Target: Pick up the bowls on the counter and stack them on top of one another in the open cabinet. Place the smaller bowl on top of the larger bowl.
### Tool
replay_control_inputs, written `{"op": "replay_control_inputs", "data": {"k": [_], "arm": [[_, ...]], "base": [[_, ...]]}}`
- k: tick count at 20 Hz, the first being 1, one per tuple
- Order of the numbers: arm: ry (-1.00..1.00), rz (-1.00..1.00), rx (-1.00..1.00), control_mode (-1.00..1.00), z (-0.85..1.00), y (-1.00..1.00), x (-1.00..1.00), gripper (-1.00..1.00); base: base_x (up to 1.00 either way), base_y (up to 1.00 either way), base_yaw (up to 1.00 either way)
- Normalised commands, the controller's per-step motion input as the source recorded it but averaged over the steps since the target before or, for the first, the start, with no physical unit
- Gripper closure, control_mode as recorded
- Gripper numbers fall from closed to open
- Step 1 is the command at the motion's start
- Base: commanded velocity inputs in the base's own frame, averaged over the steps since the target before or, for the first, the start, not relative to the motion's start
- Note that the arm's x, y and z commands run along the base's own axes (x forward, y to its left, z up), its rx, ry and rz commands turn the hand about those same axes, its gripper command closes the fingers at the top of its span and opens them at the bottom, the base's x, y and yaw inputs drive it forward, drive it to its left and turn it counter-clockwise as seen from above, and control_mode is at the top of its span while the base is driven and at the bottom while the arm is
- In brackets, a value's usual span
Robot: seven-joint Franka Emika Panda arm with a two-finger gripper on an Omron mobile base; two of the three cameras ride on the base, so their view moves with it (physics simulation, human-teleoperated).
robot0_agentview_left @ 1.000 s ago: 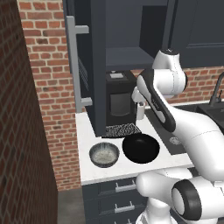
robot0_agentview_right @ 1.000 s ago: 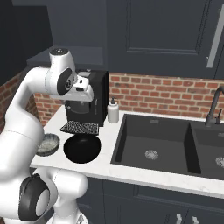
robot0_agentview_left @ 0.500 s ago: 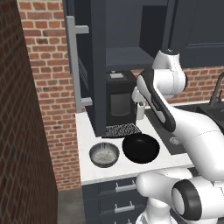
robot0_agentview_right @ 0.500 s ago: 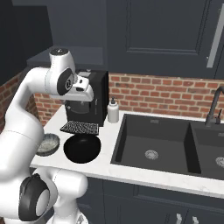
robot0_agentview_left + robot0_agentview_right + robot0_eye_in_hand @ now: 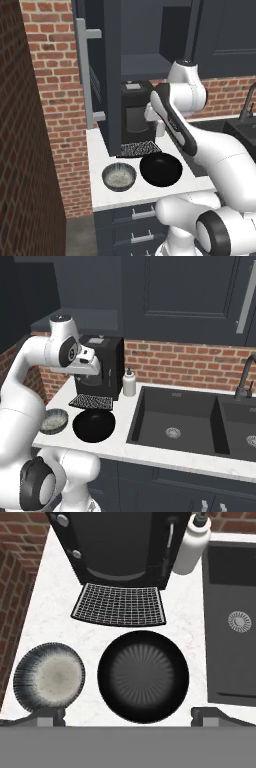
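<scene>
1. White marble counter (image 5: 60, 612) in a rendered kitchen carries both bowls side by side, close but apart, in front of the black coffee machine (image 5: 117, 547) and its mesh drip tray (image 5: 119, 605).
2. Seen from the hand, the larger bowl (image 5: 143, 674), glossy black, sits almost centred below the camera; the smaller bowl (image 5: 49, 676), grey with a speckled pale inside, lies beside it toward the brick wall (image 5: 15, 557).
3. Both fingertips of the gripper (image 5: 131, 714) stand spread wide apart at the bottom of the hand view, holding nothing, well above the counter.
4. From the left base view, the open cabinet (image 5: 140, 65) hangs directly over the coffee machine, its door (image 5: 100, 75) swung out toward the camera with the silver bar handle (image 5: 87, 80) on it.
5. Neither bowl has been lifted; the black one likely goes first, since it must sit underneath.
6. Risks, as judged from here: a glossy, wide rim may slip from narrow fingers if pinched off-centre; a careless descent could knock the grey bowl; the lift to the shelf passes close to the coffee machine top and the open door, where a tilted bowl could catch.
7. A white soap bottle (image 5: 192, 547) and dark sink (image 5: 232, 622) flank the far side.
</scene>
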Motion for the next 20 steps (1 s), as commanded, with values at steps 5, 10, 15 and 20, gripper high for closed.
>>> {"op": "replay_control_inputs", "data": {"k": [5, 10, 15, 20], "arm": [[0.00, 0.00, 0.13, -1.00, -0.53, 0.92, -0.50, -1.00], [0.03, 0.00, 0.05, -1.00, -0.64, 0.96, -0.29, -1.00], [0.09, 0.02, -0.01, -1.00, -0.68, 0.98, -0.02, -1.00], [0.04, 0.08, -0.19, -1.00, -0.41, 0.64, -0.02, -1.00]], "base": [[0.00, 0.00, 0.00], [0.00, 0.00, 0.00], [0.00, 0.00, 0.00], [0.00, 0.00, 0.00]]}}
